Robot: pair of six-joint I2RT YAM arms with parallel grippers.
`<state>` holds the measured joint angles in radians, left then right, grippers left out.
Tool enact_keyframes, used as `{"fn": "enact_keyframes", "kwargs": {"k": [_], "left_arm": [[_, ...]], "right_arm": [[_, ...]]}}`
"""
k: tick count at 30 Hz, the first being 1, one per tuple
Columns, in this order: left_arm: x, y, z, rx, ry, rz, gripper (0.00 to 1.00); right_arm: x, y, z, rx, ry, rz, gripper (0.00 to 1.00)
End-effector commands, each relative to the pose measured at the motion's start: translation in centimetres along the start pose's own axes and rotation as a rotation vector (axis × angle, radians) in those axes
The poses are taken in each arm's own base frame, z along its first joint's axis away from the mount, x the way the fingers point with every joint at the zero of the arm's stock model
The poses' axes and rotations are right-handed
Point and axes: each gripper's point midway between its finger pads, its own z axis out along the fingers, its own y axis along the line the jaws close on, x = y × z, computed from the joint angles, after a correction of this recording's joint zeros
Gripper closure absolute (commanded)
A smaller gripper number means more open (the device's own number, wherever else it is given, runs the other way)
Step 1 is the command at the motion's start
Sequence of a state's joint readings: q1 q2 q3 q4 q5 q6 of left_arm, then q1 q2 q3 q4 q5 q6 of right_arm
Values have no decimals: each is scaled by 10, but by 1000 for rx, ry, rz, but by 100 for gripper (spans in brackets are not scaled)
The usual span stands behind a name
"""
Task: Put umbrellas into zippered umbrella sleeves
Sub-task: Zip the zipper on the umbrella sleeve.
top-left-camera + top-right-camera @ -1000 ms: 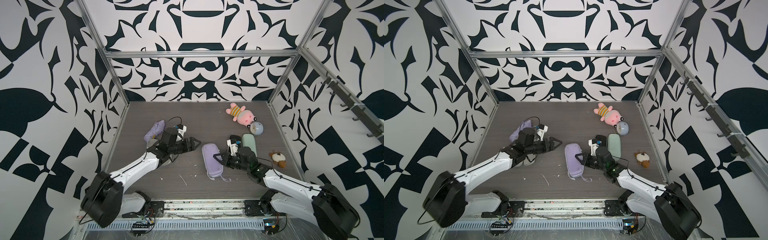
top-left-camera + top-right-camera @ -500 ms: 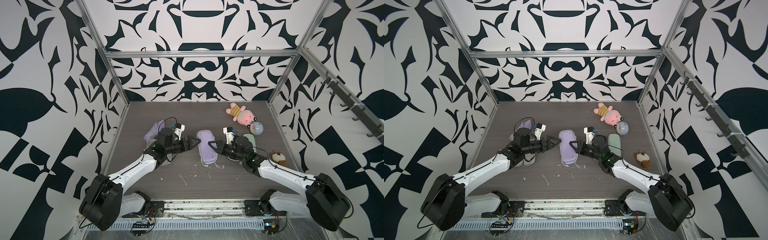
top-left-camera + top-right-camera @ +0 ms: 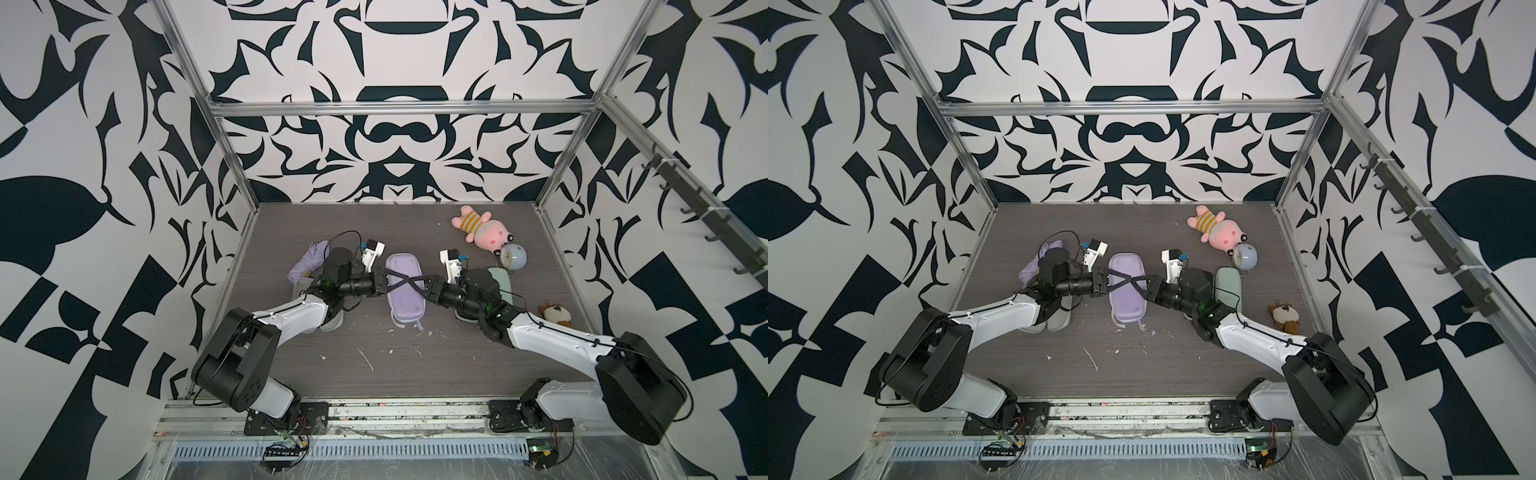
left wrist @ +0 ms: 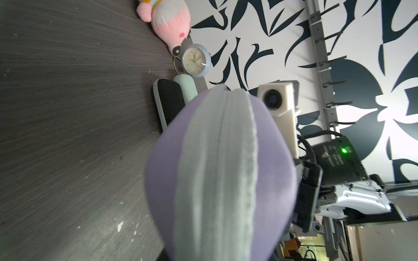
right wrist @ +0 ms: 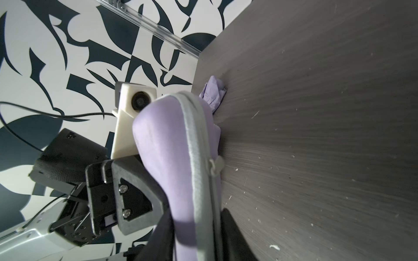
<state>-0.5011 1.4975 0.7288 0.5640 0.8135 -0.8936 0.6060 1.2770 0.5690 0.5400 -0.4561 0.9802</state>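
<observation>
sleeve look: lilac sleeve (image 3: 406,305), oblong rounded shell, pale grey zip band along the rim, slider partway along in the right wrist view.
sleeve place: table centre, long axis 12 to 6 o'clock.
left gripper (image 3: 397,283): in from 9 o'clock, clamped on the sleeve flank.
right gripper (image 3: 415,284): in from 3 o'clock, straddling the sleeve; gripping or released, cannot tell.
edges: lilac umbrella (image 3: 309,266) at 9 o'clock by the side wall; mint sleeve (image 3: 1227,282) at 3 o'clock.
open room: bare table (image 3: 374,374) toward 6 and 12 o'clock.
</observation>
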Motion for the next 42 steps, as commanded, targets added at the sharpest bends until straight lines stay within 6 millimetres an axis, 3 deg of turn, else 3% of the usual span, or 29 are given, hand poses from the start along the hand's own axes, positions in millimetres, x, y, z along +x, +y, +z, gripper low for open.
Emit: {"fn": "enact_keyframes", "kwargs": {"k": [1, 5, 8, 13, 15, 22, 29, 38, 40, 42], "left_arm": [[-15, -34, -10, 82, 42, 210, 88], [10, -45, -15, 120, 200, 312, 88], [20, -55, -19, 166, 279, 346, 87], [25, -71, -19, 200, 328, 379, 84], [25, -73, -17, 197, 336, 381, 84], [26, -71, -13, 177, 362, 354, 85], [25, -68, -11, 163, 368, 338, 86], [26, -68, -10, 164, 379, 320, 89], [26, -68, -10, 163, 384, 312, 90], [27, -66, -10, 159, 391, 303, 91]], "right_arm": [[-2, 29, -32, -49, 49, -201, 56], [-22, -4, -66, 259, -48, -574, 55], [-27, -12, -79, 399, -62, -871, 61], [-37, 7, -78, 558, -148, -1234, 61], [-34, 20, -70, 541, -169, -1314, 61], [-38, 48, -53, 455, -260, -1333, 60], [-43, 68, -49, 394, -317, -1347, 61], [-23, 77, -35, 277, -242, -1460, 63], [-22, 77, -34, 279, -237, -1486, 68], [-23, 81, -34, 274, -239, -1505, 81]]}}
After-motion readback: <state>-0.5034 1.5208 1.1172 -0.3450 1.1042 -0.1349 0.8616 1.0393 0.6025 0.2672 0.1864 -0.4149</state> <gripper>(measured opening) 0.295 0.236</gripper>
